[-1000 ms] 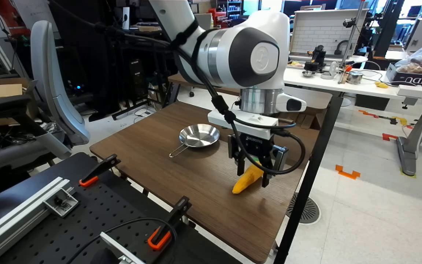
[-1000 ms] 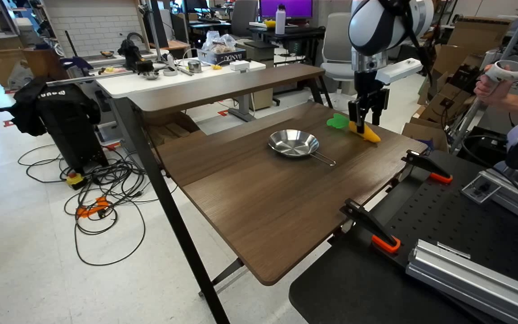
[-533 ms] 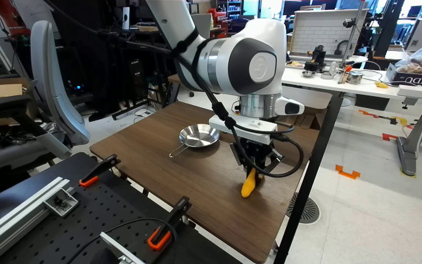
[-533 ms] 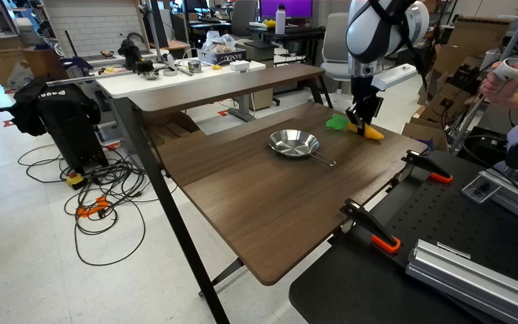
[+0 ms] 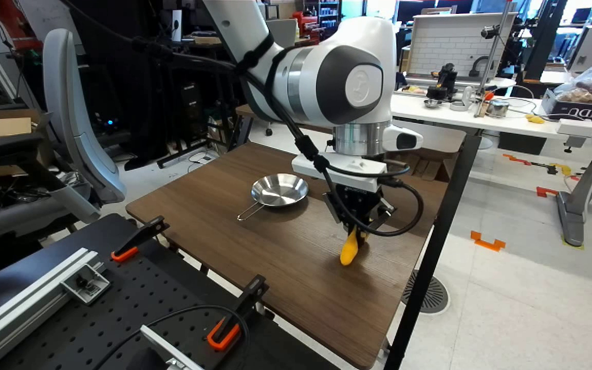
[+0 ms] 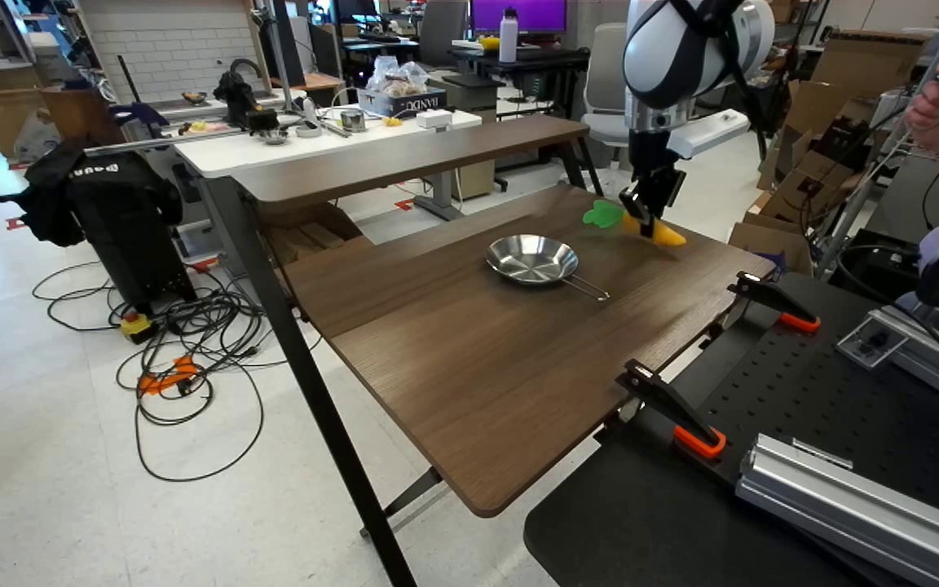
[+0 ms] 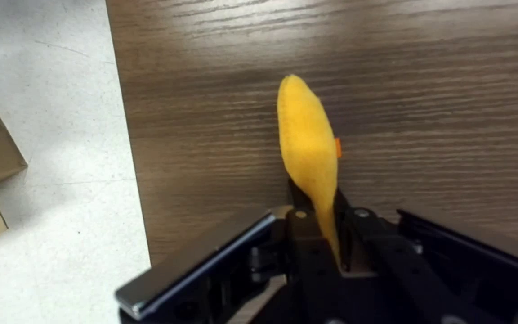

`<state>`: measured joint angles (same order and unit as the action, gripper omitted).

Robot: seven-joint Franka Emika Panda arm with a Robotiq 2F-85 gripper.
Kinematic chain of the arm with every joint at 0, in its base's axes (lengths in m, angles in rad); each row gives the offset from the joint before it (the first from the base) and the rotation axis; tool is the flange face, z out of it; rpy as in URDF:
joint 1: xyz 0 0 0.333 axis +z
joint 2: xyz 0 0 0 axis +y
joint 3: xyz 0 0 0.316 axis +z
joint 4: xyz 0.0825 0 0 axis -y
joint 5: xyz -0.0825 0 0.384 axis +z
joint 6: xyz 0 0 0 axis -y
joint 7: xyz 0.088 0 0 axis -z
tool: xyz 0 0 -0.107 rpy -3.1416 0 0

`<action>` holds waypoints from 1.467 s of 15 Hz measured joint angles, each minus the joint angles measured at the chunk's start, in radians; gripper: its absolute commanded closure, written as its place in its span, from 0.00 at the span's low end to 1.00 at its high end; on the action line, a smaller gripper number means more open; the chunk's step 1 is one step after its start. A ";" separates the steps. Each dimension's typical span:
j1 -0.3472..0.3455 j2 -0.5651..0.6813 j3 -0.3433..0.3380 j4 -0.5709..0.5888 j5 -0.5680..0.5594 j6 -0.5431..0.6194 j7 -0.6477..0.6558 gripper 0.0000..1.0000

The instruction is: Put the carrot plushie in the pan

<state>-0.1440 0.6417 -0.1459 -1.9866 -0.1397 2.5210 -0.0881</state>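
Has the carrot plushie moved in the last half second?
Yes. In an exterior view, judged against the unmoved silver frying pan, the carrot plushie has shifted slightly left and up in the picture.

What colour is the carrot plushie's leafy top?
Bright green. The leafy top shows best in an exterior view.

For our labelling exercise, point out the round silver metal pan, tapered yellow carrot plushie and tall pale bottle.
Round silver metal pan (image 6: 533, 262), in an exterior view: inner base.
Tapered yellow carrot plushie (image 7: 311, 155), in the wrist view: yellow body.
Tall pale bottle (image 6: 508, 39), in an exterior view: its side.
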 measured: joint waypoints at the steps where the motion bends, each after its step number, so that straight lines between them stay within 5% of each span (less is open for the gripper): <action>1: 0.005 -0.009 0.002 -0.002 0.000 0.003 0.000 0.97; 22: 0.202 -0.176 0.104 -0.070 -0.015 0.013 0.012 0.97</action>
<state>0.0583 0.4659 -0.0421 -2.0564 -0.1549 2.5340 -0.0765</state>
